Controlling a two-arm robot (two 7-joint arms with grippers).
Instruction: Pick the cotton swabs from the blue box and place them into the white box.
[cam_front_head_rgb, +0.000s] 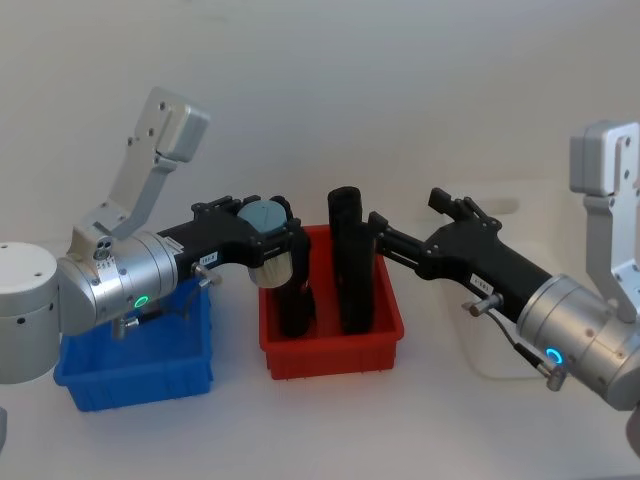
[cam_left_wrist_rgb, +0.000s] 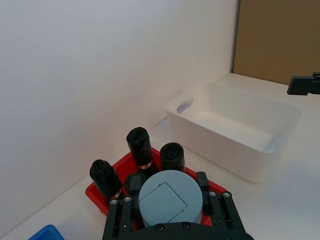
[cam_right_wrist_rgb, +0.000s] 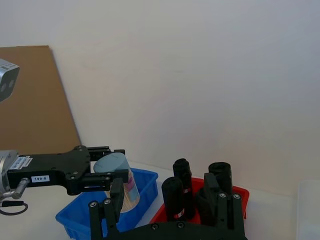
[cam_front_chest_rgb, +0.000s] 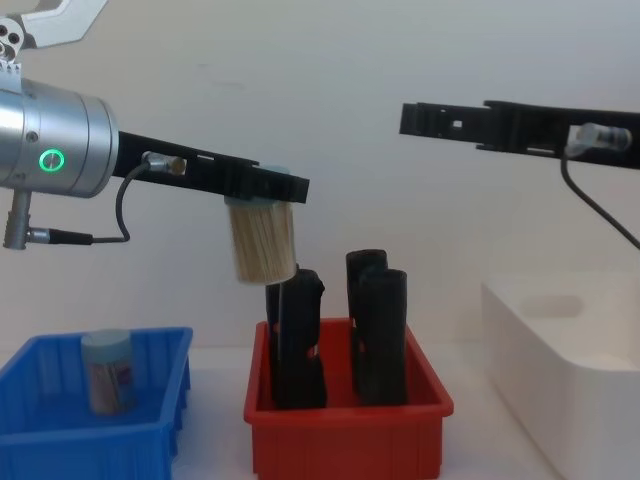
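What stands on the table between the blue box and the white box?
In the chest view, a red bin holding tall black upright objects stands between the blue box and the white box.

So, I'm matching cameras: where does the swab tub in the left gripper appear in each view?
Head view: tub left of centre, over the red bin's left rim.
Left wrist view: tub lid held in the left gripper, red bin behind.
Right wrist view: tub against the blue box, beside the red bin.
Chest view: tub hanging above the red bin's left side.
Shared landmark: the red bin.
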